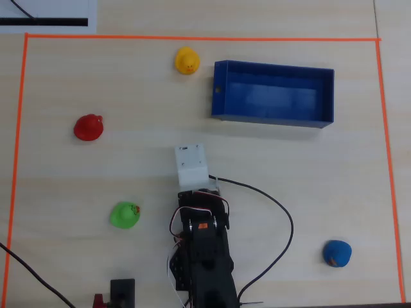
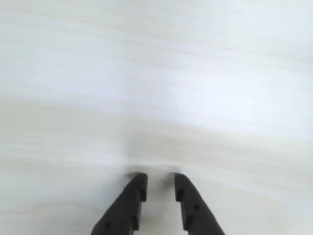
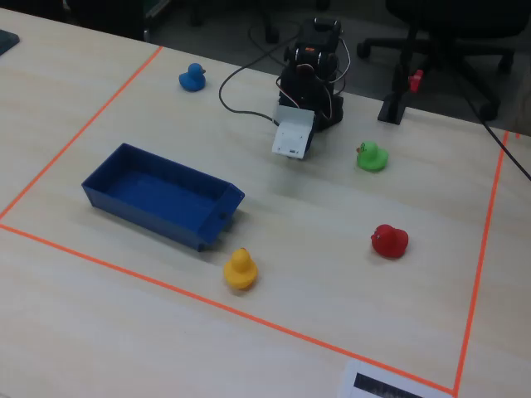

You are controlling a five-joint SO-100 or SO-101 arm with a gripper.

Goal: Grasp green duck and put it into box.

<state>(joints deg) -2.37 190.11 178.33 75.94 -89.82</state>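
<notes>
The green duck point(image 1: 124, 215) sits on the pale wooden table, left of the folded arm in the overhead view; in the fixed view it point(image 3: 372, 157) is right of the arm. The blue box point(image 1: 273, 66) stands empty at the upper right of the overhead view and shows at the left in the fixed view point(image 3: 158, 217). My gripper point(image 2: 161, 180) points down at bare table, its black fingers a narrow gap apart with nothing between them. From above, the white wrist housing point(image 1: 191, 163) hides it. The duck does not show in the wrist view.
A yellow duck point(image 1: 187, 60) sits left of the box, a red duck point(image 1: 88, 127) at the left, a blue duck point(image 1: 336, 253) at the lower right. Orange tape point(image 1: 192, 38) frames the area. A black cable point(image 1: 287, 218) loops right of the arm.
</notes>
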